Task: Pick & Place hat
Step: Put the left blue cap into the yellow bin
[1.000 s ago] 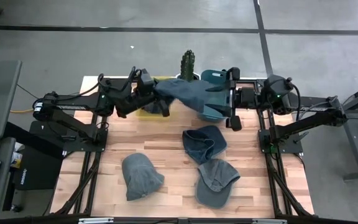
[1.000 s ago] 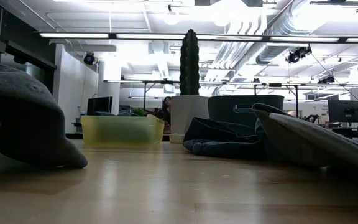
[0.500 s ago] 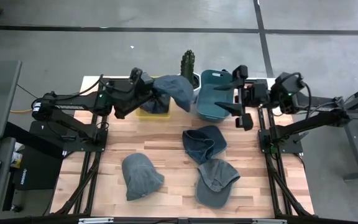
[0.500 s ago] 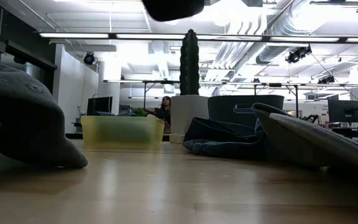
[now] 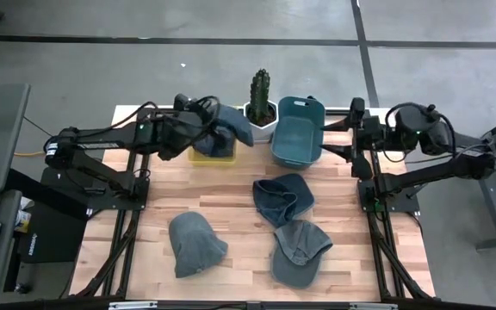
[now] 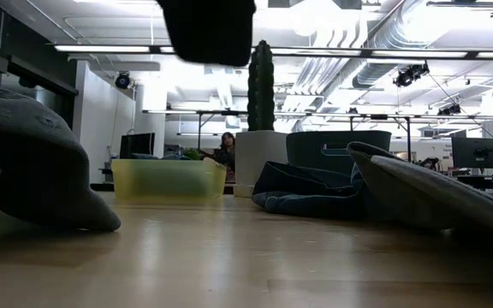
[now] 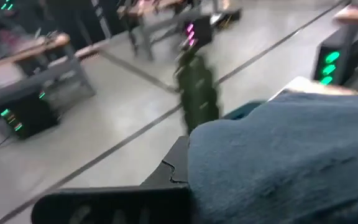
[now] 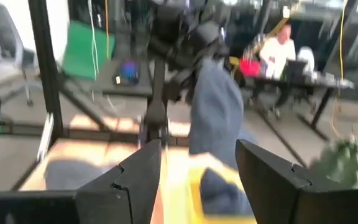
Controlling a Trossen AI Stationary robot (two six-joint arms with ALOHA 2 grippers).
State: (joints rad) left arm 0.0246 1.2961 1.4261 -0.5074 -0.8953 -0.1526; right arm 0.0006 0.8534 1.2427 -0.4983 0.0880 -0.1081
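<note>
Robotics lab in an open industrial hall

Exposed ducts and strip lights are running overhead, taped lines are crossing grey concrete, and a person is sitting at a desk behind.

left claw: clamped, raised | right claw: fingers spread, raised

Cactus, teal bin, yellow tub

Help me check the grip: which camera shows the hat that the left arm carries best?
The high view: the hat hangs whole from the left gripper above the yellow bin. The left wrist view fills with its fabric, the right wrist view blurs it, the low view shows only a dark shape.
</note>
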